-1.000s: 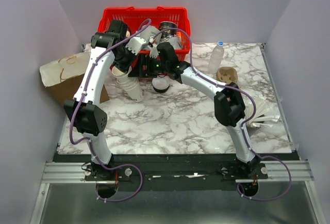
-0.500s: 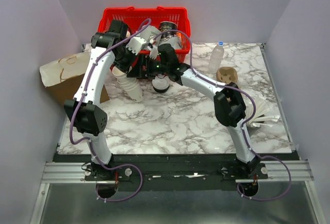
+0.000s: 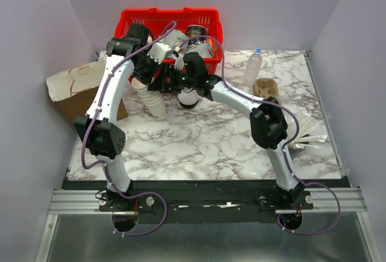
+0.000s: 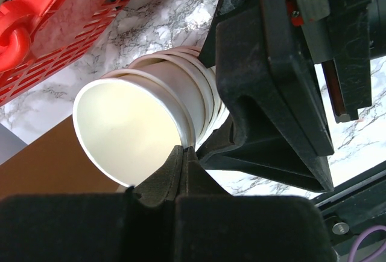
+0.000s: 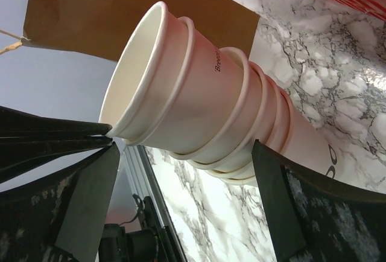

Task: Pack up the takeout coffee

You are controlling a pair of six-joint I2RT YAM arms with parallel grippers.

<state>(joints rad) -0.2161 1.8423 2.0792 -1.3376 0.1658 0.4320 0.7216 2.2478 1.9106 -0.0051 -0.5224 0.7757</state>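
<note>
On the white marble-patterned tabletop [image 3: 199,141], the small round white object with a black base sits under the right arm's wrist, free of both end effectors and just to the right of the right end effector [image 5: 184,153]. It shows a round pale top and seems upright, long axis vertical, but the arm hides part of it, so I cannot be sure. Just left of it is the stack of nested cream-white paper cups [image 5: 205,111], tilted, mouth toward the far left. The right end effector's jaws stand wide, straddling that stack. The left end effector [image 4: 183,150] is pinched closed on the outermost cup's rim. Behind them stands the red plastic mesh basket [image 3: 151,14]
</note>
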